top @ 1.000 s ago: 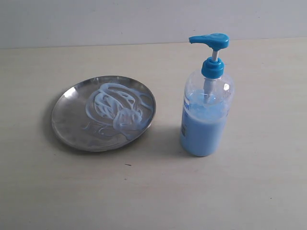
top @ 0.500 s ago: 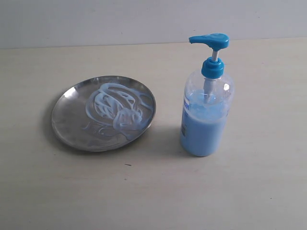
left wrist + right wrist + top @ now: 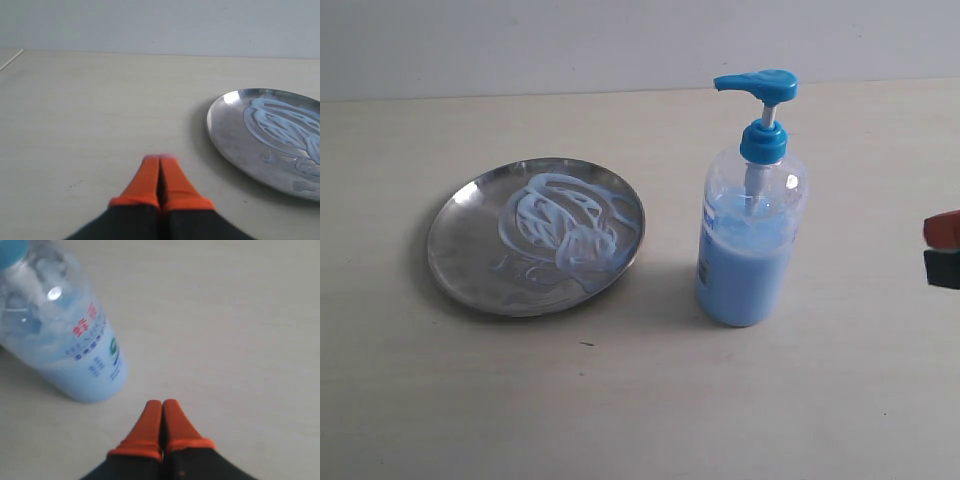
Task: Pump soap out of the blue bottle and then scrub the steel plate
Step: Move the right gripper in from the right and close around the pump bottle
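Observation:
The steel plate (image 3: 460, 250) lies left of centre on the table, its right half smeared with whitish-blue soap (image 3: 560, 225). The blue bottle (image 3: 750, 240) stands upright to its right, pump head (image 3: 757, 84) up and pale blue liquid filling its lower half. My right gripper (image 3: 942, 248) just shows at the right edge, apart from the bottle; in its wrist view the gripper (image 3: 162, 402) is shut and empty, with the bottle (image 3: 65, 330) close by. My left gripper (image 3: 160, 158) is shut and empty, hovering over bare table beside the plate (image 3: 235, 135); the exterior view does not show it.
A pale wooden table (image 3: 640, 400) carries everything, with a light wall (image 3: 520, 40) behind its far edge. Nothing else stands on it.
My right gripper has come into the exterior view at the right edge. Plate, soap and bottle have not moved.

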